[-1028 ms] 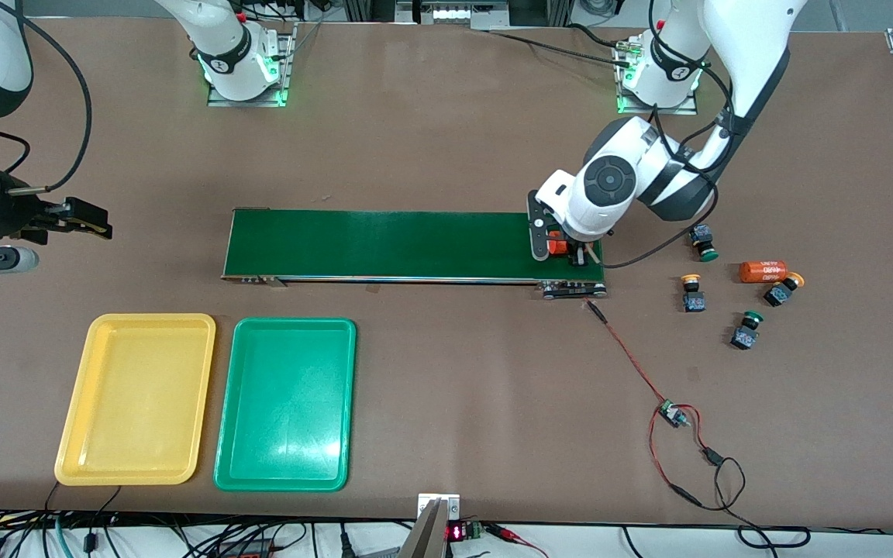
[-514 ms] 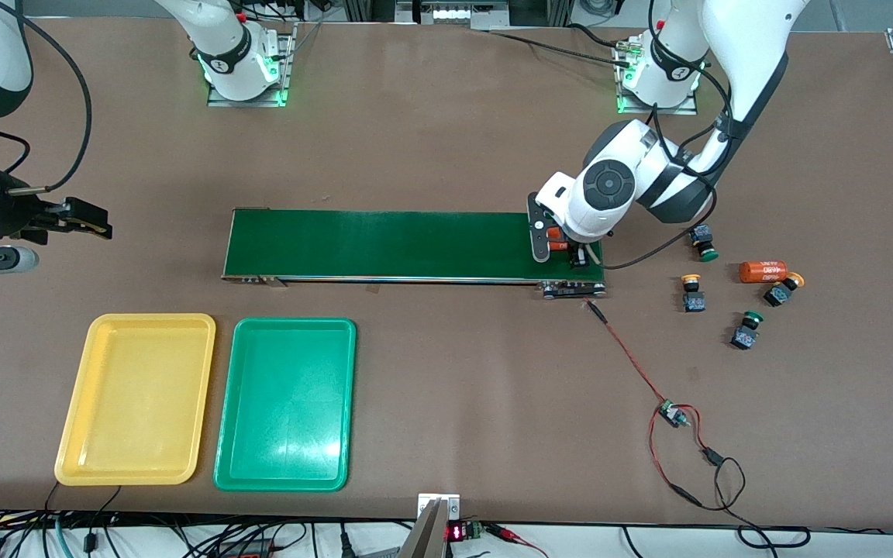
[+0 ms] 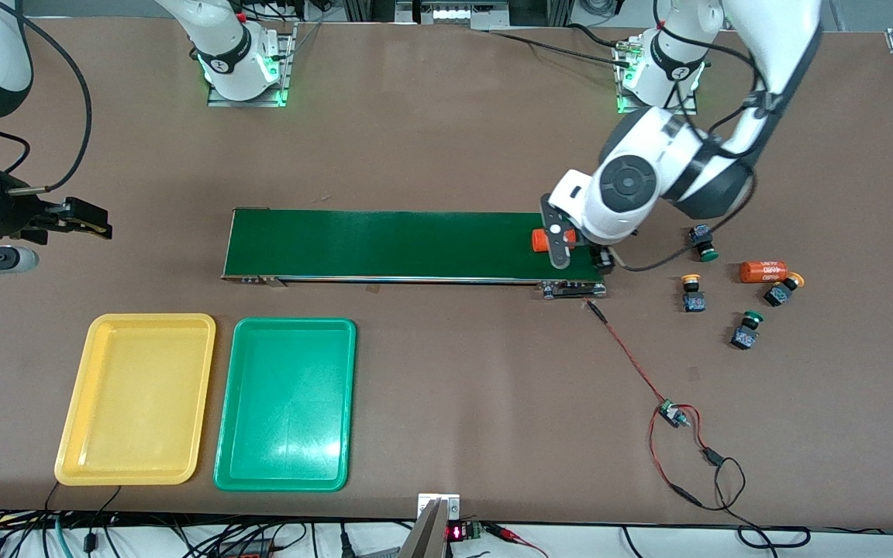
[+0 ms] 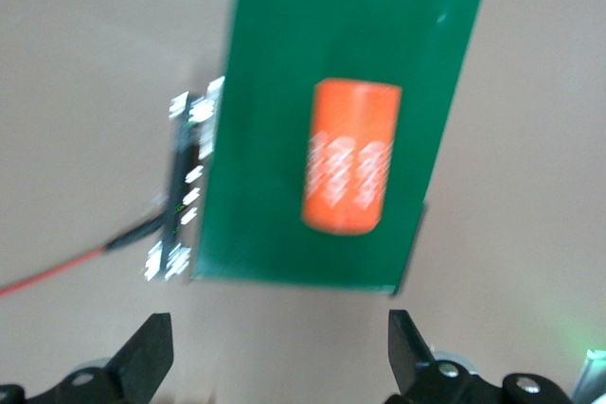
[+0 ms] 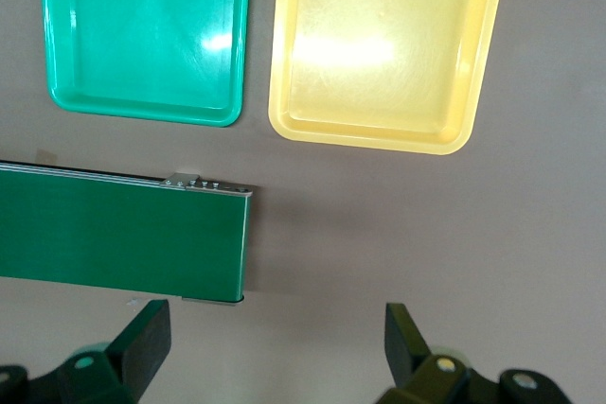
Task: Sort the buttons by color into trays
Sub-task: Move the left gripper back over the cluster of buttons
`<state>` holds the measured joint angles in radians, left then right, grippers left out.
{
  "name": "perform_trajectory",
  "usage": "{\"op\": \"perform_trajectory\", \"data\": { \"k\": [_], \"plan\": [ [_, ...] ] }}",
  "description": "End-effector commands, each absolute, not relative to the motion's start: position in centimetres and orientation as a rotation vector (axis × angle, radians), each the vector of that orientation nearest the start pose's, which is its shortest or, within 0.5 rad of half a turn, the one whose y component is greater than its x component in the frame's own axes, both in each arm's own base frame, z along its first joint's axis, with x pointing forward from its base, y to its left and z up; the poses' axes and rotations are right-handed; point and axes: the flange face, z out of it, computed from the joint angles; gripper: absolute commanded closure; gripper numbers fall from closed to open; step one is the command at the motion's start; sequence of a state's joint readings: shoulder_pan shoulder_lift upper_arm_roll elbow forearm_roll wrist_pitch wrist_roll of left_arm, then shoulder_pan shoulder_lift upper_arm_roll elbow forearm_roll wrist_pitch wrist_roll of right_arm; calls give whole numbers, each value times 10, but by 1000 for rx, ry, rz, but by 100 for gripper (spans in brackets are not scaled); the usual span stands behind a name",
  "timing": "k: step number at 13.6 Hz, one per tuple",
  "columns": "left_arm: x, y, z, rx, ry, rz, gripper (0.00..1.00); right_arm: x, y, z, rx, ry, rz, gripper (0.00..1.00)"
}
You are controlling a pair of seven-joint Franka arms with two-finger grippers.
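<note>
**Orange cylinder lying free on belt; all four buttons on tabletop, both trays empty**

The brown tabletop (image 3: pixel 446 139) carried a long dark-green conveyor belt (image 3: pixel 384 244) across its middle. Nearer the front camera than the belt, toward the right arm's end, the yellow tray (image 3: pixel 74 457) and the green tray (image 3: pixel 233 473) lay side by side, the yellow one outermost; neither held anything.

The left tool (image 3: pixel 570 252) stood over the belt's end nearest the left arm. The front view hid its fingers behind the wrist; the left wrist view showed both fingers (image 4: pixel 147 357) spread wide, gripping nothing, with an orange cylinder (image 4: pixel 348 169) lying on its side on the belt between and below them, clear of both. The front view showed only the two ends of that cylinder.

The right tool (image 3: pixel 78 217) waited over bare tabletop toward the right arm's end. Its wrist view showed its fingers (image 5: pixel 142 342) apart and empty, with both trays and the belt's other end below.

A second orange cylinder (image 3: pixel 763 270) lay on the tabletop toward the left arm's end among the four buttons: a green button (image 3: pixel 704 243), a yellow button (image 3: pixel 692 293), another yellow button (image 3: pixel 784 289) touching or just beside that cylinder, and another green button (image 3: pixel 746 329). Neither wrist view showed these.
</note>
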<state>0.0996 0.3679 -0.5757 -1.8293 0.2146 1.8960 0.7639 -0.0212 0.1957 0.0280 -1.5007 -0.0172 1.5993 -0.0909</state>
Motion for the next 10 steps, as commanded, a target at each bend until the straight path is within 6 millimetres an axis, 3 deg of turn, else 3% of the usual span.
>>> {"op": "perform_trajectory", "data": {
  "k": [1,5,10],
  "plan": [
    [583,-192,331,-2642,1841,403,0,611,1,551,-3151,-172,154,0],
    [602,-124,320,-2818,1589,421,0,611,1,551,-3149,-171,154,0],
    [604,-107,319,-3002,1078,457,0,611,0,551,-3148,-166,156,0]
  ]
}}
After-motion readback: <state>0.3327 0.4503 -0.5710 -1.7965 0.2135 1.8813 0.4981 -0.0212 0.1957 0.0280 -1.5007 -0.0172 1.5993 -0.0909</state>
